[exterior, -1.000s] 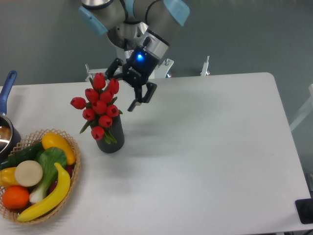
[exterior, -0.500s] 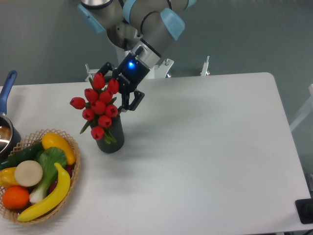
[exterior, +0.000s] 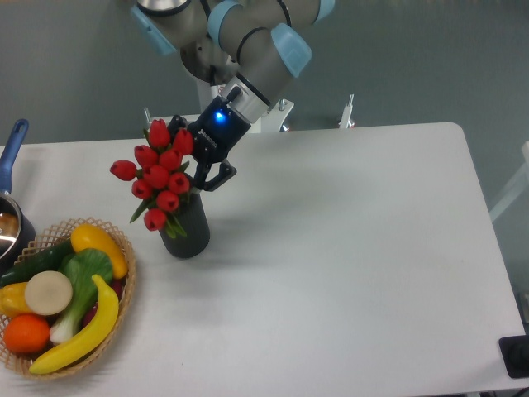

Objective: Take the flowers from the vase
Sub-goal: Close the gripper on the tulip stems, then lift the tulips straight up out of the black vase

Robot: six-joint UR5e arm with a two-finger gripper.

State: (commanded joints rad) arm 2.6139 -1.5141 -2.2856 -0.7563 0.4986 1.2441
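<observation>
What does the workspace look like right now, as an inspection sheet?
Surface: white table.
Job's things: flowers with stems in the black vase, leaning left.
Clutter: basket of fruit and vegetables, blue-handled pot at the left edge, dark object at the right edge.
Grippers: gripper at the flowers; grip unclear.
Cables: black cable along the robot arm.
Surroundings: grey wall.

White table [exterior: 347,248]: black vase [exterior: 187,232] left of centre, wicker basket [exterior: 124,285] front-left, blue-handled pot [exterior: 11,217] at left edge.
</observation>
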